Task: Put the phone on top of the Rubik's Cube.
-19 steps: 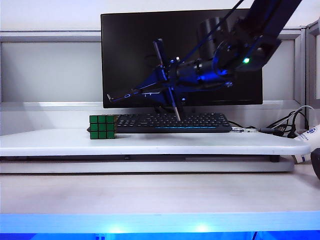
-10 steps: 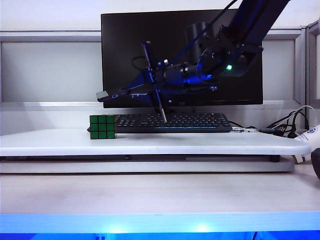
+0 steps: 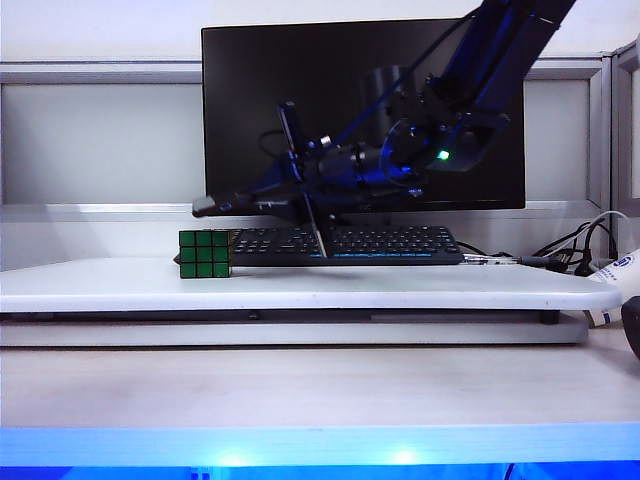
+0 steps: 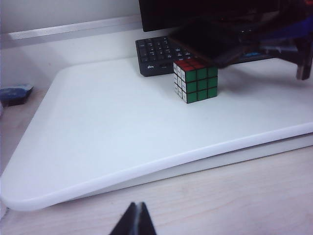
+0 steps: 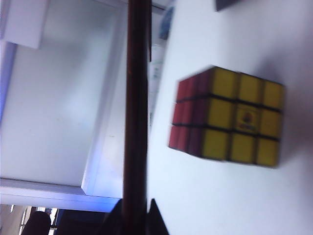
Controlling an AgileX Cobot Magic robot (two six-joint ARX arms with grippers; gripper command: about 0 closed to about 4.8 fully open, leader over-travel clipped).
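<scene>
We see the right gripper [image 3: 290, 200] clamped on the phone [image 3: 240, 200], carried lower and nearer the cube [image 3: 205, 253] than a second ago; the cube sits below the phone's free end. Placement looks close. Left gripper [image 4: 137, 223] rests closed, well back from the cube.

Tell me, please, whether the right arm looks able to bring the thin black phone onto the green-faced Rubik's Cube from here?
Probably yes. The right gripper, shut on the phone, holds its free end just above the Rubik's Cube with nothing between them; the left gripper sits well clear.
</scene>
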